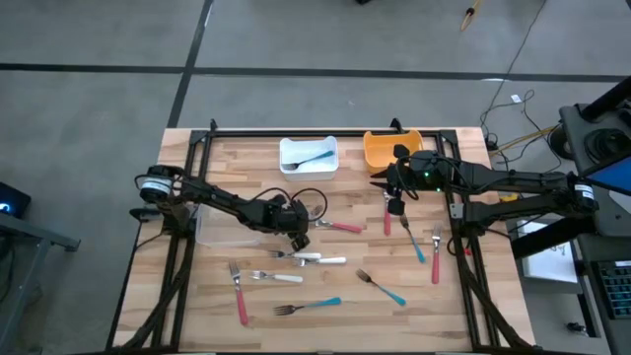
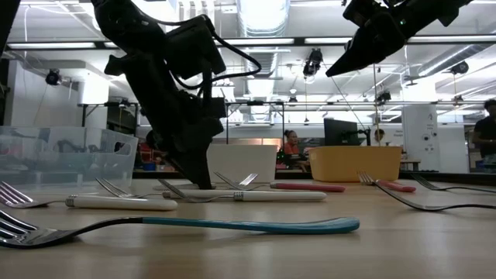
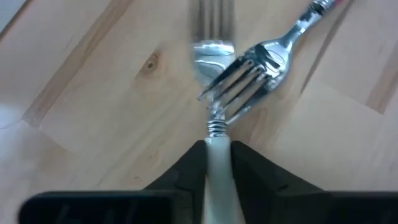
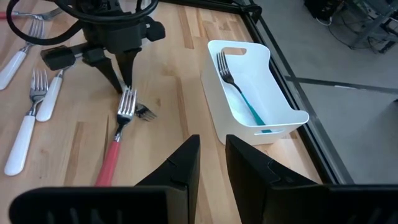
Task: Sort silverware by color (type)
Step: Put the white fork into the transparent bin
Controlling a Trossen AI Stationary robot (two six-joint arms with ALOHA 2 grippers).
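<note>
Silverware is spread over the wooden table (image 1: 444, 316); one piece is in a grip. The left gripper (image 3: 217, 146) is lowered to the table surface, its two fingers (image 3: 186, 174) clamped on either side of the handle of a white-handled fork (image 3: 214, 53). That fork lies flat, with its head pointing straight out from the fingertips.

A red-handled fork (image 3: 264, 62) lies directly ahead of the fingertips. Its tines cross over the neck of the gripped fork, and its handle runs away on the right-arm side.

Two white-handled pieces (image 1: 320, 259) (image 1: 276, 277) lie just beside the left gripper, toward the front edge of the table. The clear bin (image 1: 222, 229) sits against the left gripper's arm on the outer side; its contents cannot be determined.

Farther toward the front edge are a second red-handled fork (image 1: 240, 296) and two teal-handled forks (image 1: 311, 306) (image 1: 383, 287), all apart from one another.

Well apart on the right-arm side, three more pieces lie on the wood: a short red-handled piece (image 1: 386, 212), a teal-handled piece (image 1: 412, 240) and a red-handled piece (image 1: 435, 258). The right gripper (image 4: 213, 140) hangs above this area, clear of the table. Its fingers stand a narrow gap apart, with nothing between them.

At the far edge, beyond the left gripper, the white bin (image 1: 286, 148) holds one teal-handled fork (image 4: 239, 93). The orange bin (image 1: 380, 148) stands beside it, close to the right gripper; its contents cannot be determined.
</note>
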